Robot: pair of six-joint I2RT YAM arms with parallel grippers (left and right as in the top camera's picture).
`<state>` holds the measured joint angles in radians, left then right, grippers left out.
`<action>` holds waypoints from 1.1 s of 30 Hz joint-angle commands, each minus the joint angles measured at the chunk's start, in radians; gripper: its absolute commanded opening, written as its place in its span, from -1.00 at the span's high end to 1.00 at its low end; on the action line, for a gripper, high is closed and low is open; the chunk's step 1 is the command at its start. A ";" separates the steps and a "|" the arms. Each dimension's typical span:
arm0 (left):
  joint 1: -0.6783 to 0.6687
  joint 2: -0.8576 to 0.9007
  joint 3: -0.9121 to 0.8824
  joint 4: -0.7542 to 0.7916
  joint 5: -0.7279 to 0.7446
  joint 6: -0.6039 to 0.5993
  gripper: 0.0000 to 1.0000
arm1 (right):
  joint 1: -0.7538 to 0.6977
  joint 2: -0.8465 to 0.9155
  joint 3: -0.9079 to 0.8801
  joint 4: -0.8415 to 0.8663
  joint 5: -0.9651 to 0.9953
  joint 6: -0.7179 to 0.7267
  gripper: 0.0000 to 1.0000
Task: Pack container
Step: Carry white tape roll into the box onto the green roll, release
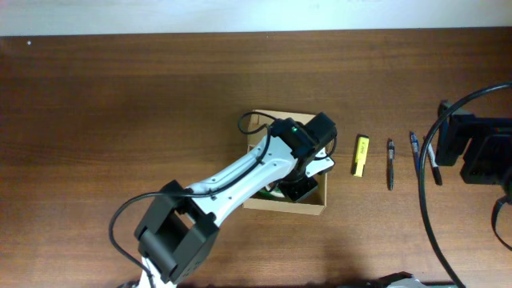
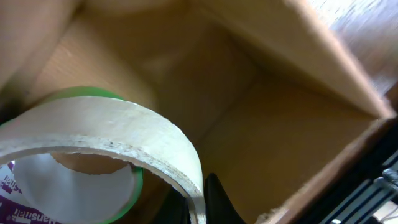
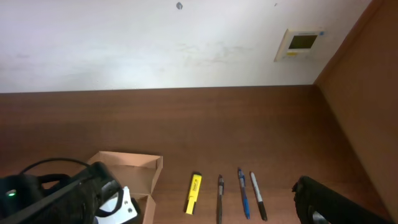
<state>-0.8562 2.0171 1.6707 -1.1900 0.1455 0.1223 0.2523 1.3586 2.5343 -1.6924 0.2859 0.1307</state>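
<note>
1. The container sits near the middle of the table, mouth up. Its long side seems to run far to near, turned slightly off the table edge.
2. The left gripper reaches down into the box at its near right corner.
3. The left wrist view shows the inside: the gripper is clamped on the wall of a pale tape roll, bare cardboard floor beyond. A green edge shows behind the roll; I cannot tell whether that is a second one.
4. The right wrist view shows the container's far flap standing up.
5. Right of the box lie a yellow highlighter and three pens, all pointing far to near.
6. The right gripper waits at the right edge, jaws spread, holding nothing.
7. The table is dark brown wood. Behind it is a cream wall carrying a small control panel.
</note>
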 commanded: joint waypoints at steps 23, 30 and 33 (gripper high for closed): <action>0.037 0.029 -0.061 0.015 -0.030 0.059 0.01 | 0.008 -0.002 0.001 -0.006 -0.017 -0.003 -0.98; 0.037 -0.023 0.198 -0.116 -0.034 0.059 0.00 | 0.008 -0.002 0.001 -0.006 -0.017 -0.005 -0.98; 0.042 -0.071 0.392 -0.179 -0.082 0.059 -0.01 | 0.008 -0.002 0.001 -0.006 -0.017 -0.018 -0.98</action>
<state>-0.8238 2.0361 1.8896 -1.3331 0.1116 0.1726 0.2523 1.3586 2.5343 -1.6920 0.2779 0.1261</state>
